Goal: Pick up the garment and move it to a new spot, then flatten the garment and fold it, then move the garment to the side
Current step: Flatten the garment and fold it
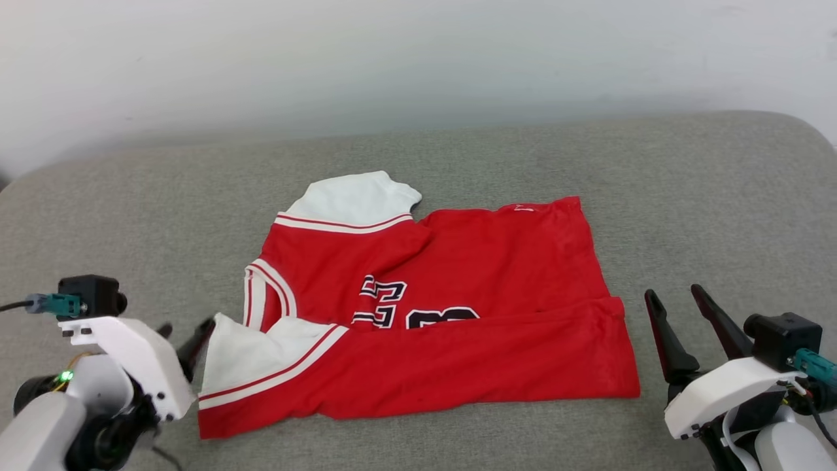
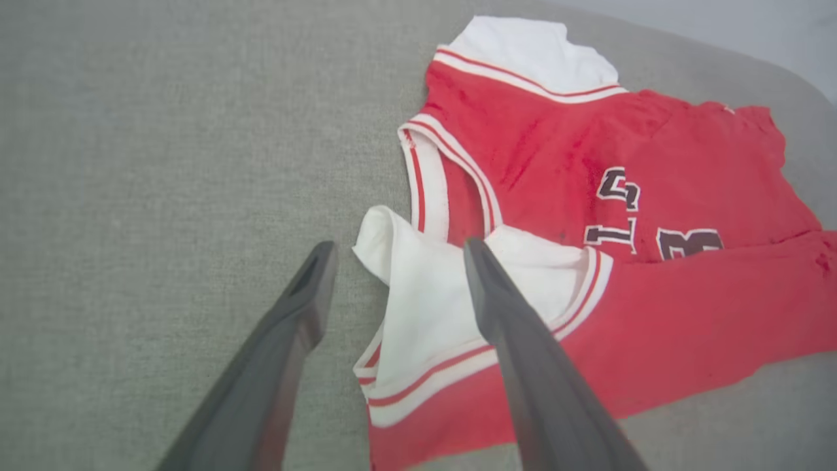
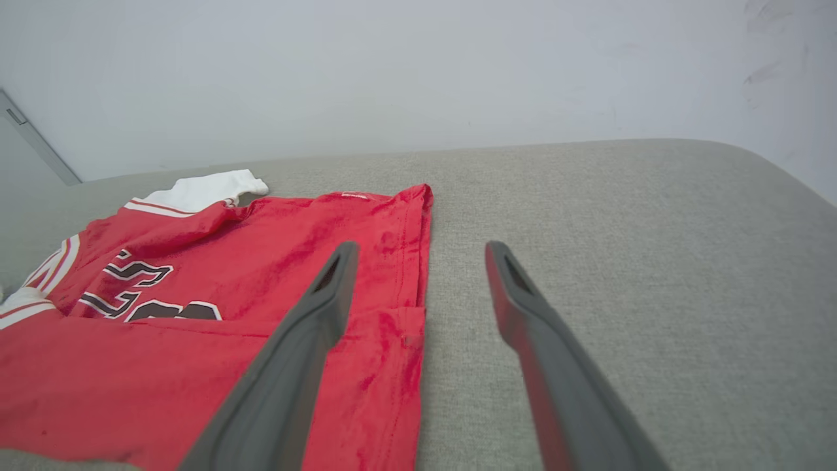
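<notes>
Red jersey cloth, soft and a bit rumpled: the shirt (image 1: pixel 458 314) lies mid-cushion (image 1: pixel 686 196), collar left, hem right, its near long edge folded over the black lettering (the 3 is half covered). White sleeves poke out far-left and near-left. There's bare grey woven cushion all round, roomiest on the right and far side, up to the pale wall (image 1: pixel 418 59). The left gripper (image 1: pixel 186 327) sits just beside the near sleeve and the right gripper (image 1: pixel 673 292) just off the hem corner, both with jaws spread, holding nothing.
</notes>
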Motion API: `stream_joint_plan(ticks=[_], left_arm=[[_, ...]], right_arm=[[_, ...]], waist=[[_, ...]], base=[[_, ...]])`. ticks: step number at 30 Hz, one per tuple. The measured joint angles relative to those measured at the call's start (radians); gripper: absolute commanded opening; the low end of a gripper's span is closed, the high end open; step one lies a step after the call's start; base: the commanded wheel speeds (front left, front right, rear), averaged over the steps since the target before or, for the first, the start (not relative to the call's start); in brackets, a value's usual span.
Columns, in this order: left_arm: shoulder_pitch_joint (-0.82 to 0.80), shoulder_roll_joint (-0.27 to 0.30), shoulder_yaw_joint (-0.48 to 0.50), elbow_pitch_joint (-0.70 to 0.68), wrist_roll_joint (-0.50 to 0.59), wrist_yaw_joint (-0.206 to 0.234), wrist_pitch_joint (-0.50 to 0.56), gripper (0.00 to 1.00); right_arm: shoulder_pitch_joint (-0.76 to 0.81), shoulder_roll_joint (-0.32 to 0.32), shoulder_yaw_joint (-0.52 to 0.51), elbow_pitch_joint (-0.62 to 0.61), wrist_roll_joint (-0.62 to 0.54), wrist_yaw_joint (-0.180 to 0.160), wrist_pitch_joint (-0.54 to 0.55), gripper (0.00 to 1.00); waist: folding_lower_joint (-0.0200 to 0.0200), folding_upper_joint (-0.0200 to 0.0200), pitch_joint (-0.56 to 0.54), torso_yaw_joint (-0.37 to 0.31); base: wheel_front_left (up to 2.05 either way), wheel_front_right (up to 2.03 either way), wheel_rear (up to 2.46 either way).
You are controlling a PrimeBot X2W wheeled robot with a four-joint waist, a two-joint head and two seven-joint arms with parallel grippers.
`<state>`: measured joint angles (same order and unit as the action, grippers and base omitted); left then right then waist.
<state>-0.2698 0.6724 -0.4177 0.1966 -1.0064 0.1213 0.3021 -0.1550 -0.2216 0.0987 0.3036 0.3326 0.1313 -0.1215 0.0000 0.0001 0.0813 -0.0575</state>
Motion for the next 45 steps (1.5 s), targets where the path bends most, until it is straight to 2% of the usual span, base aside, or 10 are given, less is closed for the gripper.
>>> stream_joint_plan(ticks=[3,7,12,20,21,22,23,29,39,45], left_arm=[[0.028,0.049,-0.009,-0.032,-0.073,0.014,0.158,1.00],[0.070,0.075,-0.003,-0.043,-0.148,0.062,0.272,1.00],[0.099,0.057,-0.019,-0.005,-0.170,0.085,0.307,1.00],[0.053,0.020,-0.026,0.059,-0.211,0.060,0.356,1.00],[0.049,0.018,-0.026,0.062,-0.212,0.055,0.357,0.73],[0.045,0.017,-0.028,0.064,-0.211,0.050,0.357,0.29],[0.040,0.015,-0.030,0.066,-0.206,0.046,0.354,0.00],[0.031,-0.010,-0.045,0.053,-0.174,0.028,0.305,0.00],[0.035,0.001,-0.056,-0.074,-0.121,0.048,0.258,0.00],[0.025,0.004,-0.063,-0.151,-0.087,0.066,0.248,0.00]], right_arm=[[0.020,0.016,-0.009,-0.057,-0.015,0.000,0.023,1.00],[0.041,0.040,-0.019,-0.118,-0.028,0.000,0.053,1.00],[0.053,0.058,-0.028,-0.170,-0.034,0.000,0.081,1.00],[0.054,0.061,-0.063,-0.204,-0.026,0.000,0.114,1.00],[0.054,0.057,-0.069,-0.205,-0.022,0.000,0.127,1.00],[0.055,0.054,-0.076,-0.207,-0.016,0.000,0.138,1.00],[0.057,0.050,-0.084,-0.210,-0.008,0.000,0.153,1.00],[0.060,0.007,-0.111,-0.220,0.043,0.000,0.285,1.00],[0.046,-0.046,-0.102,-0.195,0.162,0.000,0.740,1.00],[-0.012,-0.028,-0.074,-0.119,0.193,0.000,0.836,1.00]], waist=[[0.0000,0.0000,0.000,-0.018],[0.0000,0.0000,0.008,-0.044],[0.0000,0.0000,0.039,-0.068],[-0.0003,0.0000,0.099,-0.087],[-0.0003,0.0000,0.104,-0.087],[-0.0003,0.0000,0.107,-0.086],[-0.0003,0.0000,0.109,-0.084],[-0.0002,0.0000,0.103,-0.060],[0.0000,0.0000,0.086,0.007],[0.0001,-0.0001,0.101,0.046]], base=[[0.00,0.00,0.00],[0.00,0.00,0.00],[0.00,0.00,0.00],[0.00,0.00,0.00],[0.00,0.00,0.00],[0.00,0.00,0.00],[0.00,0.00,0.00],[0.00,0.00,0.00],[0.00,0.00,0.00],[0.00,0.00,0.00]])
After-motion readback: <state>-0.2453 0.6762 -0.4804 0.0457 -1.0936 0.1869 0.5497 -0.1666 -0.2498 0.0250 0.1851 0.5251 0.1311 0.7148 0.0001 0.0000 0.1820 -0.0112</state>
